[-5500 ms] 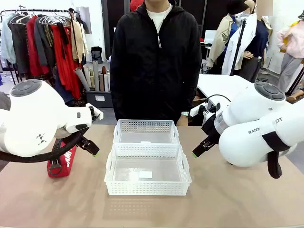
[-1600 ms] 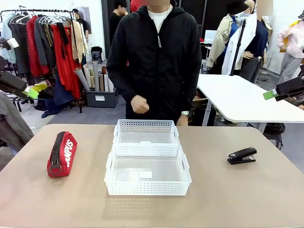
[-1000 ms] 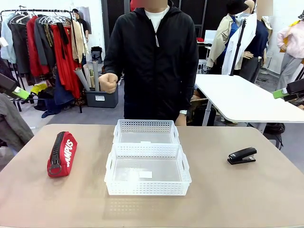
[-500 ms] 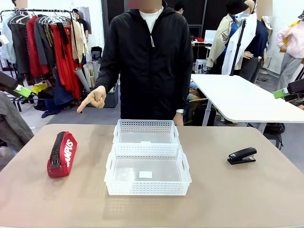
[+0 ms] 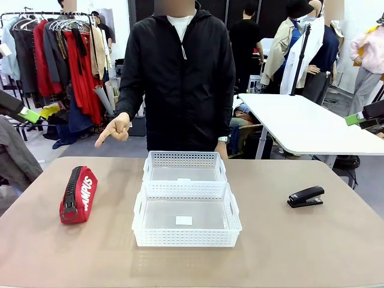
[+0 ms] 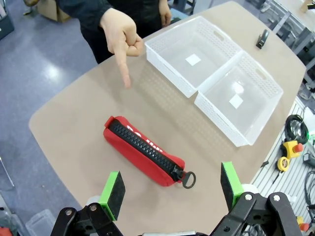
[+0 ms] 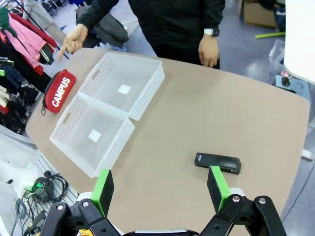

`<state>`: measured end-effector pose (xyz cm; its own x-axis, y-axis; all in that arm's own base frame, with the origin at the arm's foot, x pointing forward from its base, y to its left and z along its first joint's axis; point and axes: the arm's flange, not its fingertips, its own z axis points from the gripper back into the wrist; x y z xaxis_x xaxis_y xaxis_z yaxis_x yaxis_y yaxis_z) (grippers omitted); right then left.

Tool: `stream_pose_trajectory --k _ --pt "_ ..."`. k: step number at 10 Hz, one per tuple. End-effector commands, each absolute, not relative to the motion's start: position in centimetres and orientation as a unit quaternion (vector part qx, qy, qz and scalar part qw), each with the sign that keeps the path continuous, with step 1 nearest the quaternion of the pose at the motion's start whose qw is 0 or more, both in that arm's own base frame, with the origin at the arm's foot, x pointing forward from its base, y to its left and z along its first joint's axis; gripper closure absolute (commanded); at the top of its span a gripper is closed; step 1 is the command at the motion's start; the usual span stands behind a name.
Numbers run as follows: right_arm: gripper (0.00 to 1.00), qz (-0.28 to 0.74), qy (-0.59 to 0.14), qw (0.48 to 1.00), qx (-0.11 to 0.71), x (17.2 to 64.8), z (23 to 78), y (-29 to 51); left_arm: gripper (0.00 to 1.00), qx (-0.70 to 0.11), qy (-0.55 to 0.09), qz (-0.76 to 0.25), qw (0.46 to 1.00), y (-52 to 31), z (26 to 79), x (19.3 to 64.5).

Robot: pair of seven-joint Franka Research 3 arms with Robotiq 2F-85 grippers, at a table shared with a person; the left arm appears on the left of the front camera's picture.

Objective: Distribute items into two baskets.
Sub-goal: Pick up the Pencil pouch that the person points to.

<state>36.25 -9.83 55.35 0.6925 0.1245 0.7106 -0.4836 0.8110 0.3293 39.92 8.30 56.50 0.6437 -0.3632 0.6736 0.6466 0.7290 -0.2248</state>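
Left pincer (image 6: 171,189) and right pincer (image 7: 160,188) hang released above the worktop (image 5: 288,246). Red pouch (image 5: 78,195) lies at frame left and stapler (image 5: 306,196) at frame right. Near basket (image 5: 139,216) and far basket (image 5: 147,165) sit at centre. The person's hand (image 5: 115,128) points towards the pouch. Recommended: the left pincer straddles the pouch's narrow width, avoiding the zipper pull.

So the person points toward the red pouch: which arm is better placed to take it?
The left. The left fingers hang open above the red pouch, at which the person's hand points. The right fingers hang over the stapler, beyond the baskets.
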Motion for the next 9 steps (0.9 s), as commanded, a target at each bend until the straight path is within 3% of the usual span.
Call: stream_pose_trajectory --k 1,7,9 --pt "0.0 0.176 -0.357 0.88 0.26 36.4 55.3 -9.9 0.0 -0.229 -0.307 -0.289 0.877 8.4 56.5 39.9" --pt "0.0 0.176 -0.357 0.88 0.26 36.4 55.3 -9.9 0.0 -0.229 -0.309 -0.288 0.877 8.3 56.5 39.9" --pt "0.0 0.176 -0.357 0.88 0.26 36.4 55.3 -9.9 0.0 -0.214 -0.278 -0.268 0.897 6.6 56.3 41.5"
